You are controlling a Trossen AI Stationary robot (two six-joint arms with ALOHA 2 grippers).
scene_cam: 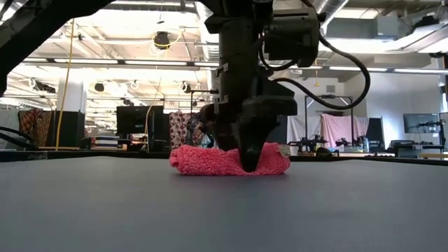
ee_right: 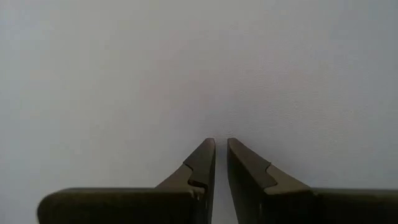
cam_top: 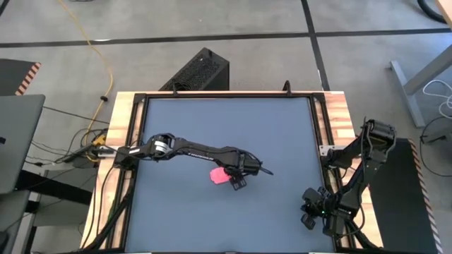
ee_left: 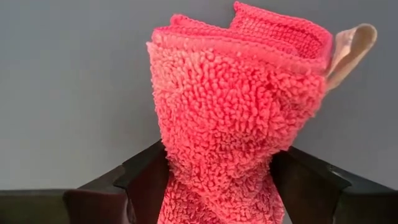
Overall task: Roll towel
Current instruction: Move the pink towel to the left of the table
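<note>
My left gripper (cam_top: 238, 180) is right over the pink towel (cam_top: 218, 175), near the middle of the table (cam_top: 282, 134). Its fingers are spread, one on each side of the bunched roll, maybe just touching. My right gripper (cam_top: 311, 215) waits far off, nearly pressed together, empty.

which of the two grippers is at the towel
The left gripper, reaching out to mid-table with its fingers on either side of the bunched pink towel. The right gripper is parked by the table's right edge.
</note>
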